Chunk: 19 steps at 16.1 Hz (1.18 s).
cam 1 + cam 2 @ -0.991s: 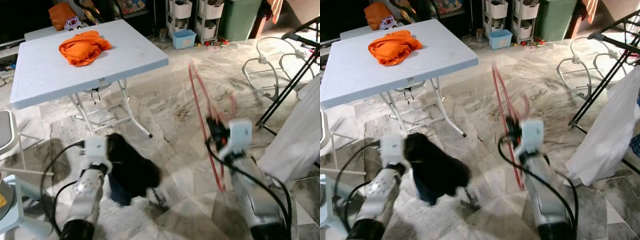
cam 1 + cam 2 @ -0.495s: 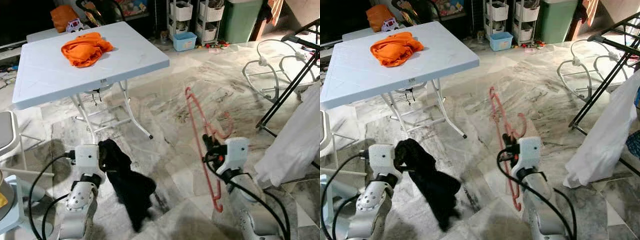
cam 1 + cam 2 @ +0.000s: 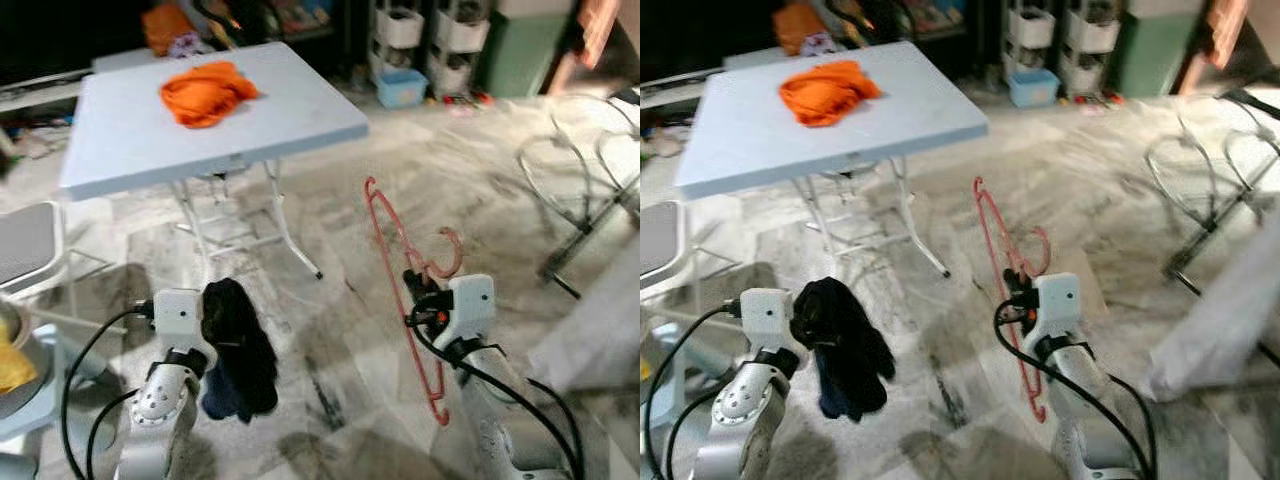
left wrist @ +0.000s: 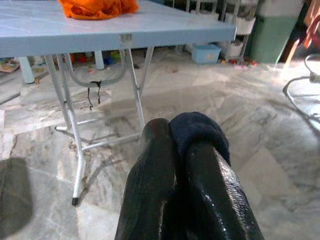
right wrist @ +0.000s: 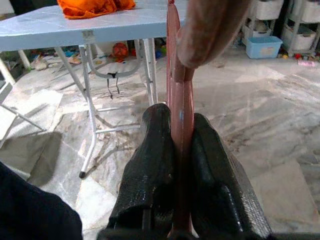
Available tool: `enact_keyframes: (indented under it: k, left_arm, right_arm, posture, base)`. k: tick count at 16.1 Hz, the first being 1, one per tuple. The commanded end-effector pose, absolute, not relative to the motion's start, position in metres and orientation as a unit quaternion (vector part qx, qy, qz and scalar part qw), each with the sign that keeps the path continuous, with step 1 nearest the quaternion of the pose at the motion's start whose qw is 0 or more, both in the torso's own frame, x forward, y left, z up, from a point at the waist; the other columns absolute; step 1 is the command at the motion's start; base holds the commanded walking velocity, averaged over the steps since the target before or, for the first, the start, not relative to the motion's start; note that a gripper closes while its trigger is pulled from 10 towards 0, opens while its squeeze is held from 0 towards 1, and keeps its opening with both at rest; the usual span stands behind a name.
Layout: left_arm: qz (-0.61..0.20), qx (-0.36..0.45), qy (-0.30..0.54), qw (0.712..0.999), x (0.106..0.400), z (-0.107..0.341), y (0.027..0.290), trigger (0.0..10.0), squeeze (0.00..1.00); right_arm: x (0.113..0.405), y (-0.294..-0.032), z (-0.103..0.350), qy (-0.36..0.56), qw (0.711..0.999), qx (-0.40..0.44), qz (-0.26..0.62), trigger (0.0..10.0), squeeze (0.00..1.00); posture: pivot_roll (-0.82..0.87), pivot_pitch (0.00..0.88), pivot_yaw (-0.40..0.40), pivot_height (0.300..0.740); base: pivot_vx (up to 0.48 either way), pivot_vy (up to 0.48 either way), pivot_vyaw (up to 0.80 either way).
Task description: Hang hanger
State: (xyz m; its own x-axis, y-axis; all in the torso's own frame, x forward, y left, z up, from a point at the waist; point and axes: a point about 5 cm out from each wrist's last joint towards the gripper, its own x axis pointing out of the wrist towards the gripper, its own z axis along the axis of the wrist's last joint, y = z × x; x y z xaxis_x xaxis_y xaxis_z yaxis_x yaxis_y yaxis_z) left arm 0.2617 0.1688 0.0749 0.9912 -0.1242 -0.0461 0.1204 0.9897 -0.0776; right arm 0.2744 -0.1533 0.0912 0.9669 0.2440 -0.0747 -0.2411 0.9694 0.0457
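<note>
Swinging has not stopped: hanger point(image 3: 405, 290) stands steadier in the clamped right pincer point(image 5: 181, 145), dark garment point(image 3: 238, 350) still sways from the closed left pincer point(image 4: 182, 165); hanging remains undone.

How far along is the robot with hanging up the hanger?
Done: the right gripper is shut on the pink hanger, and the left gripper is shut on a dark cloth. In hand: both are held up over the marble floor. Left: the cloth is not yet on the hanger, and the hanger is not hung anywhere.
</note>
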Motion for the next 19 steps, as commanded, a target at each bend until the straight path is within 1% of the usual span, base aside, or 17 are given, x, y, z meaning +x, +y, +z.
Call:
enact_keyframes:
  k: [1, 2, 8, 10, 15, 19]
  left_arm:
    - [-0.06, -0.033, 0.014, 0.998, 0.263, 0.083, 0.173, 10.0, 0.0]
    - [-0.06, -0.033, 0.014, 0.998, 0.262, 0.083, 0.173, 10.0, 0.0]
    - [-0.057, -0.032, 0.013, 0.998, 0.265, 0.085, 0.177, 10.0, 0.0]
    - [-0.058, -0.034, 0.012, 0.998, 0.266, 0.086, 0.177, 10.0, 0.0]
    - [-0.06, -0.036, 0.01, 0.998, 0.269, 0.088, 0.178, 10.0, 0.0]
    - [-0.056, -0.049, 0.023, 0.997, 0.27, 0.085, 0.178, 10.0, 0.0]
  right_arm:
    - [0.279, -0.146, 0.099, 0.027, 0.99, 0.023, 0.136, 10.0, 0.0]
    - [0.279, -0.146, 0.099, 0.026, 0.99, 0.023, 0.137, 10.0, 0.0]
    - [0.281, -0.139, 0.1, 0.024, 0.988, 0.022, 0.152, 10.0, 0.0]
    - [0.283, -0.133, 0.102, 0.017, 0.985, 0.016, 0.168, 10.0, 0.0]
    - [0.287, -0.13, 0.103, 0.016, 0.986, 0.02, 0.167, 10.0, 0.0]
    - [0.289, -0.129, 0.102, 0.019, 0.986, 0.027, 0.163, 10.0, 0.0]
  posture:
    - [-0.14, 0.0, 0.048, 0.74]
    - [-0.14, 0.0, 0.048, 0.74]
    - [-0.13, 0.0, 0.045, 0.74]
    - [-0.12, 0.0, 0.047, 0.74]
    - [-0.12, 0.0, 0.051, 0.74]
    - [-0.12, 0.0, 0.053, 0.74]
  base:
    - [0.319, 0.0, 0.6]
    - [0.319, 0.0, 0.6]
    - [0.38, 0.0, 0.0]
    - [0.386, 0.0, 0.48]
    - [0.38, 0.0, 0.49]
    - [0.269, 0.398, 0.0]
